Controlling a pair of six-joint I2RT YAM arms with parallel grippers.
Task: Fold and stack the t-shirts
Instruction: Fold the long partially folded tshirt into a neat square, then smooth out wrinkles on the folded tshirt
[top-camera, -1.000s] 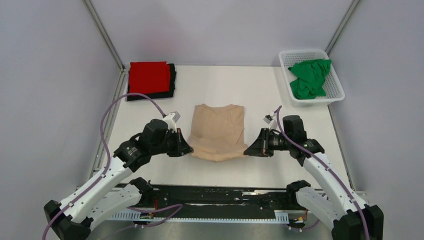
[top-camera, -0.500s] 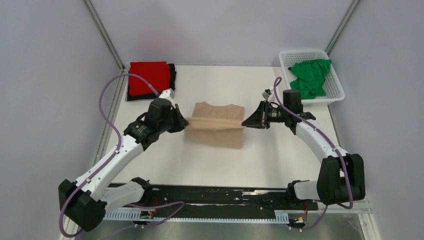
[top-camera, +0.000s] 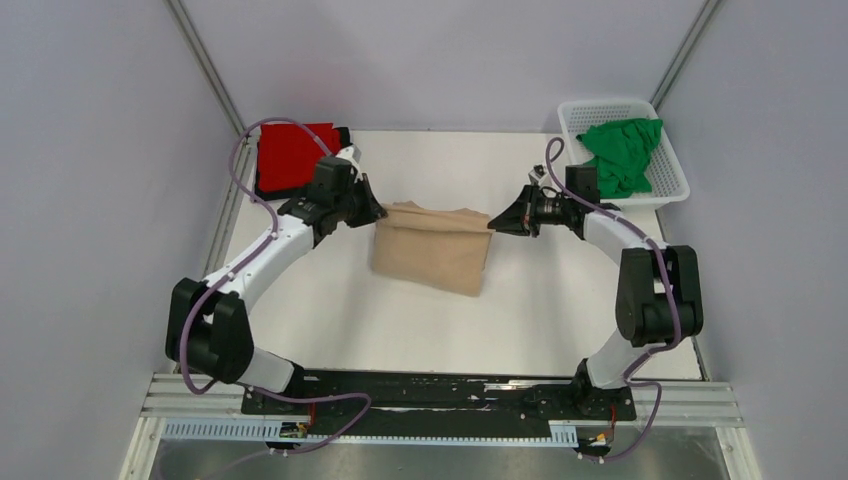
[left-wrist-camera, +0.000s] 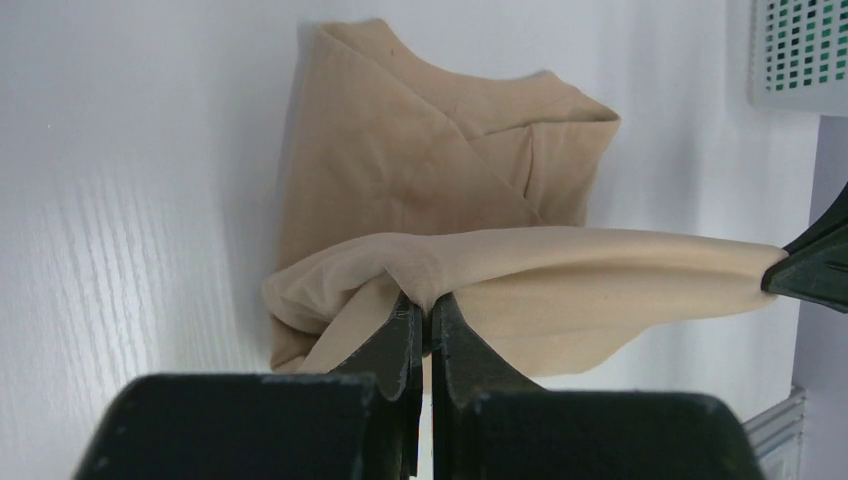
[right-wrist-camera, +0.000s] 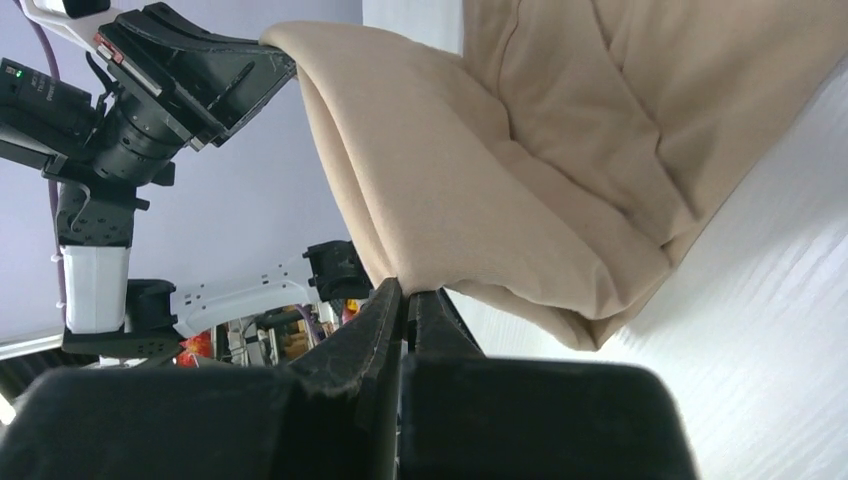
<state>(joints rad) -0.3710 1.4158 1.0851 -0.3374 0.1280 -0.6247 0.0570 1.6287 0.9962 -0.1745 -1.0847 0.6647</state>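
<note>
Both arms have swung away from you over the last second, keeping the raised near hem of the beige t-shirt (top-camera: 432, 255) at about the same height and carrying it back toward the collar end. The shirt now hangs as a drape from a taut top edge strung between the two arms, and its lower part lies on the worktop in the middle, skewed slightly so the right corner reaches nearer you.

For progress, read the scene this way. At the far left corner a folded red t-shirt (top-camera: 285, 155) sits on a folded black t-shirt (top-camera: 344, 134), so two garments look finished and stacked. The white basket (top-camera: 610, 103) at the far right holds a crumpled green t-shirt (top-camera: 622, 152), which is untouched. The beige one seems to be mid-fold: its sides look already turned in, and this hem-to-collar fold is not yet laid down.

What remains, by my judgement: lay the hem flat, perhaps fold once more, move the beige shirt onto the stack, then do the green one.

Your left fingers (top-camera: 372, 214) are pinched closed on the left end of the raised hem, cloth bunched between the tips in the left wrist view. Your right fingers (top-camera: 497, 224) are likewise clamped together on the right end.
</note>
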